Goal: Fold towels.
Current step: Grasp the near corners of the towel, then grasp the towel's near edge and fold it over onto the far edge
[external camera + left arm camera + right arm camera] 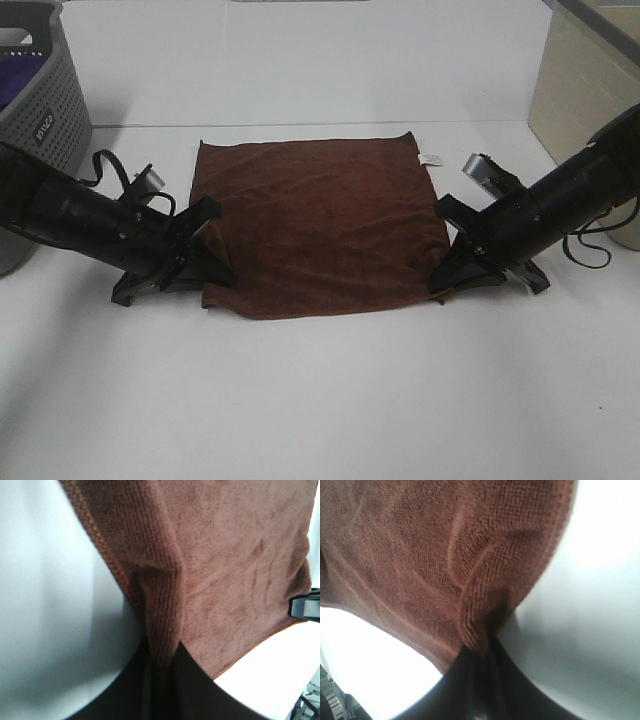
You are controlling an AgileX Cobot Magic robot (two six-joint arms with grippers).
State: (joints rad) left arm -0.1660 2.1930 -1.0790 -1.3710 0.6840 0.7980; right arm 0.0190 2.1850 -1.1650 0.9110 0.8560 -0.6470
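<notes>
A brown towel (320, 225) lies spread flat on the white table (320, 400), with a small white tag at its far right corner. My left gripper (213, 272) is at the towel's near left corner and is shut on a pinched fold of the towel's edge (162, 630). My right gripper (440, 275) is at the near right corner and is shut on a pinched fold of that edge (477, 625). Both held corners are low, at the table's surface.
A grey laundry basket (40, 110) with something purple inside stands at the far left. A beige bin (590, 85) stands at the far right. The table's far edge meets a white wall behind the towel.
</notes>
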